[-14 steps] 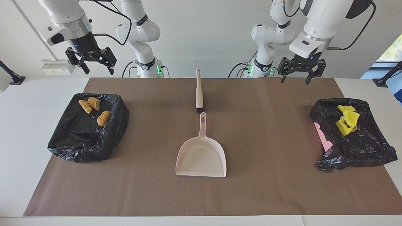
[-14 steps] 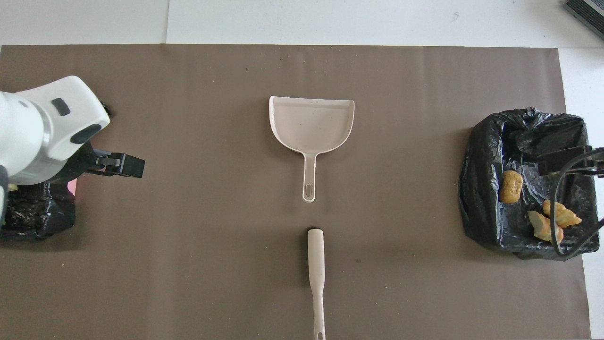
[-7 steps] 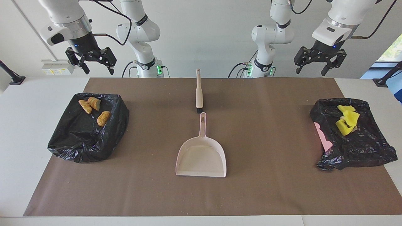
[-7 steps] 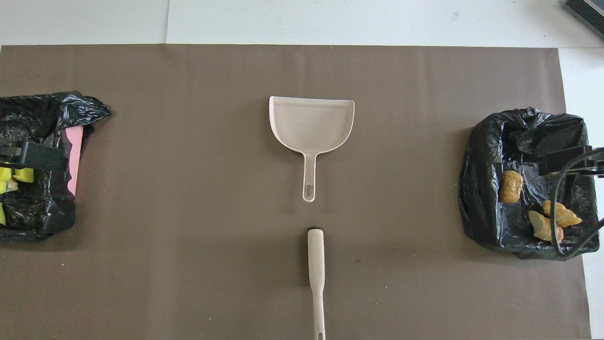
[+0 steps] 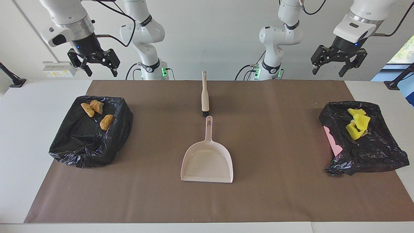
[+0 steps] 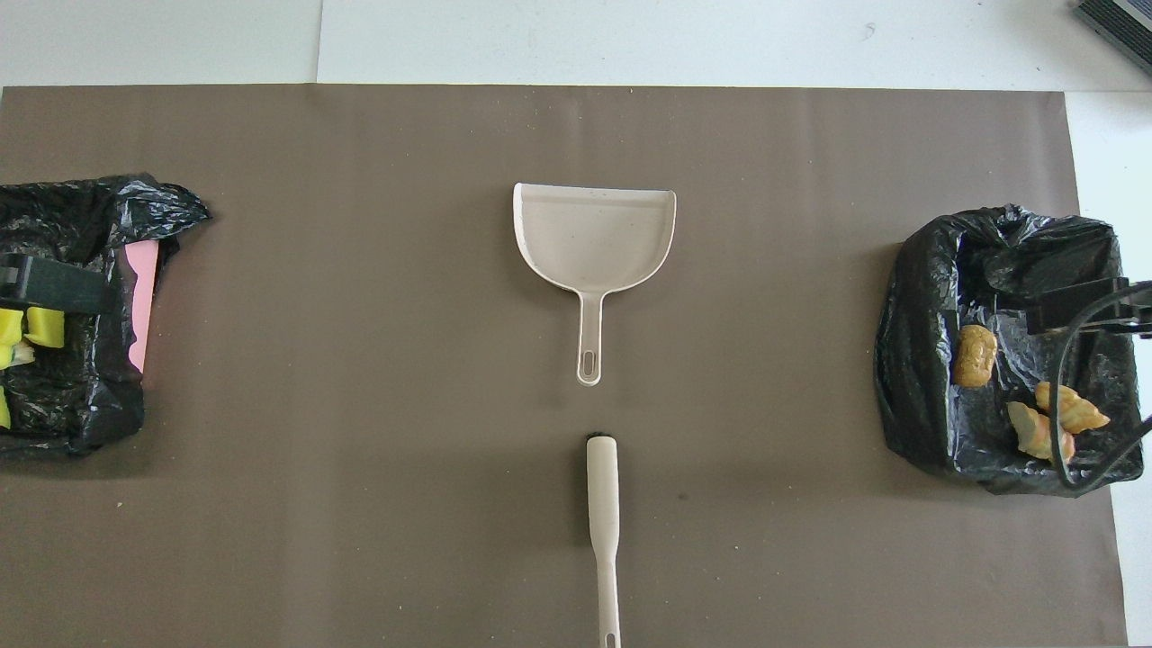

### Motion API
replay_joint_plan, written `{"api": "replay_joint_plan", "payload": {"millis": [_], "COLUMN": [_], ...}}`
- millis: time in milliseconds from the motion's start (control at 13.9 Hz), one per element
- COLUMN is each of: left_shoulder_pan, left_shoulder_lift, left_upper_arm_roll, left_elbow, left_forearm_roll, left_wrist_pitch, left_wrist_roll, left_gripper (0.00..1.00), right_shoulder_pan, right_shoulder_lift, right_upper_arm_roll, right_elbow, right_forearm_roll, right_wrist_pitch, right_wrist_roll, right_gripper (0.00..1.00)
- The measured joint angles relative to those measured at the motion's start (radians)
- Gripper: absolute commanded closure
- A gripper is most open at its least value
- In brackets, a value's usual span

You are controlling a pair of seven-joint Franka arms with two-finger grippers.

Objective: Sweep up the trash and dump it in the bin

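At facing-view centre, dustpan (image 5: 207, 163) lies flat on the mat (image 5: 258, 200), brush (image 5: 204, 97) at its 12 o'clock, just apart. Bread trash (image 5: 97, 113) sits in the bin (image 5: 84, 145) at 9 o'clock, yellow trash (image 5: 356, 124) in the second bin (image 5: 372, 152) at 3. Left claw (image 5: 339, 63) and right claw (image 5: 93, 63) hang raised, fingers spread, holding nothing. Overhead: dustpan (image 6: 594, 234) at centre, brush (image 6: 603, 513) at 6, bread trash (image 6: 1017, 396) at 3, yellow trash (image 6: 27, 328) at 9.
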Motion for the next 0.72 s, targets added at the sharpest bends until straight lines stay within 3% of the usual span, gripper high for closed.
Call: {"api": "replay_joint_plan", "payload": {"millis": [720], "left_shoulder_pan": [0.001], "left_shoulder_lift": [-0.007], "left_upper_arm_roll": [0.002], "left_elbow": [-0.003], "left_forearm_roll": [0.0], "left_wrist_pitch": [-0.062], "left_wrist_roll": [0.0], "left_gripper": [0.0], "right_shoulder_pan": [0.0], "right_shoulder_lift": [0.0], "right_upper_arm_roll": [0.0], "right_elbow": [0.0], "right_forearm_roll": [0.0], "right_wrist_pitch": [0.0], "right_wrist_roll": [0.0], "right_gripper": [0.0]}}
